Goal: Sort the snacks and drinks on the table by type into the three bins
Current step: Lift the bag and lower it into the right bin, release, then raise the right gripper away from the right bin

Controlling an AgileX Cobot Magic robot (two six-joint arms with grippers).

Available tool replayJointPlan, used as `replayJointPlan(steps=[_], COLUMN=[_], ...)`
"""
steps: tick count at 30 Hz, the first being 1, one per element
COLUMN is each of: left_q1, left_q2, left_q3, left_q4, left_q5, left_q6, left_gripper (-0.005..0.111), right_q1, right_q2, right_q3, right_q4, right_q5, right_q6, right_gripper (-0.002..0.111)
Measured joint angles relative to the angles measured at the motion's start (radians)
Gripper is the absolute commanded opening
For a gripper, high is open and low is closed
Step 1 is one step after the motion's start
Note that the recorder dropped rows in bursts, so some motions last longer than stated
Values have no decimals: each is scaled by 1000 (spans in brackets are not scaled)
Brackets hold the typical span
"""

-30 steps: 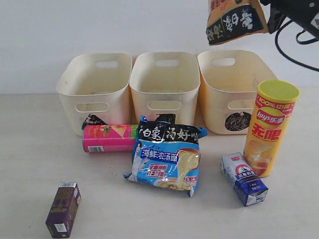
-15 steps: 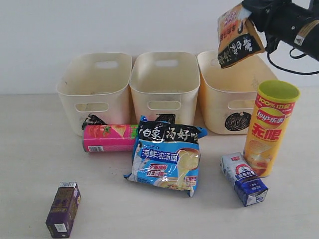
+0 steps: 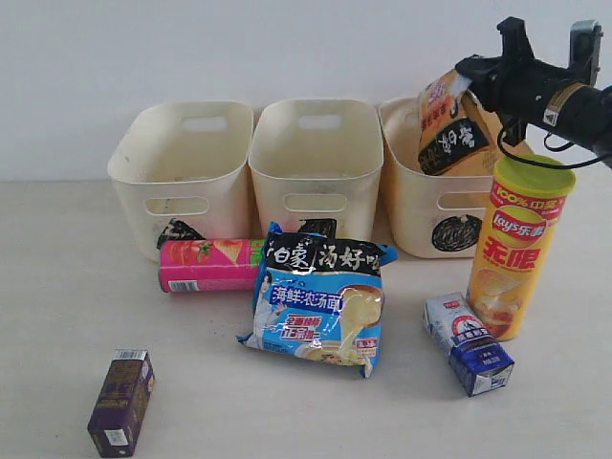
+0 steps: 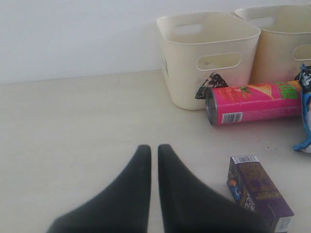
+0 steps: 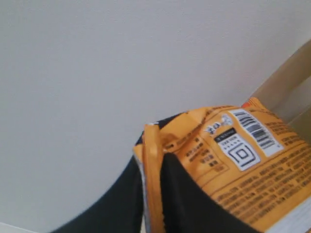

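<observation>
We record two items. Tabletop [image 3: 57, 316]: pale beige, matte, flat; its surface looks faintly speckled, though our views are too soft to confirm. Wall [image 3: 191, 48]: plain off-white, rising directly behind the tabletop's far edge.

The bottom end of the orange packet [image 3: 449, 129] is hidden behind the near wall of the right bin [image 3: 421, 206], and the right wrist view's edge cuts the packet off. The yellow tube [image 3: 516, 249] covers that bin's near right corner. The blue packet [image 3: 320, 306] hides the right end of the pink tube [image 3: 206, 265] and most of the scribble on the middle bin [image 3: 316, 172]. The pink tube covers the bottom of the mark on the left bin [image 3: 182, 172]. The purple carton [image 4: 260, 191] is cut off at the left wrist view's edge. The right arm [image 3: 583, 105] runs off the exterior view's right edge.
</observation>
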Motion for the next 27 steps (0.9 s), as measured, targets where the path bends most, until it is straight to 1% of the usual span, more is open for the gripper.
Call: replayJointPlan(steps=[3,4,5,6,7,8,9,12,15,16,17,18,19,21,22,25,27], left_q1=[0,0,0,0,0,0,0,0,0,0,0,0,0,0,0,0,0], left_q2=[0,0,0,0,0,0,0,0,0,0,0,0,0,0,0,0,0], left_q3=[0,0,0,0,0,0,0,0,0,0,0,0,0,0,0,0,0], left_q4=[0,0,0,0,0,0,0,0,0,0,0,0,0,0,0,0,0], left_q5=[0,0,0,0,0,0,0,0,0,0,0,0,0,0,0,0,0], left_q6=[0,0,0,0,0,0,0,0,0,0,0,0,0,0,0,0,0], left_gripper=[4,4,4,4,4,4,4,4,4,4,4,4,4,4,4,4,4], right_q1=[0,0,0,0,0,0,0,0,0,0,0,0,0,0,0,0,0], right_q2=[0,0,0,0,0,0,0,-20,-59,-97,-111,-146,-173,-221,-246,-319,-360], right_q3=[0,0,0,0,0,0,0,0,-2,-4,-6,-8,-8,-8,-8,-8,-6], right_q4=[-4,-4,-4,-6,-6,-6,-6,-28,-86,-148,-176,-247,-302,-443,-525,-788,-880], right_q5=[8,8,8,8,10,10,8,6,42,100,130,184,211,256,266,281,283], right_q6=[-15,-21,-25,-38,-47,-56,-78,-140,-182,-204,-206,-208,-211,-204,-188,-62,17], right_gripper=[67,76,82,83,82,78,77,77,77,76,70,60,46,13,0,0,0])
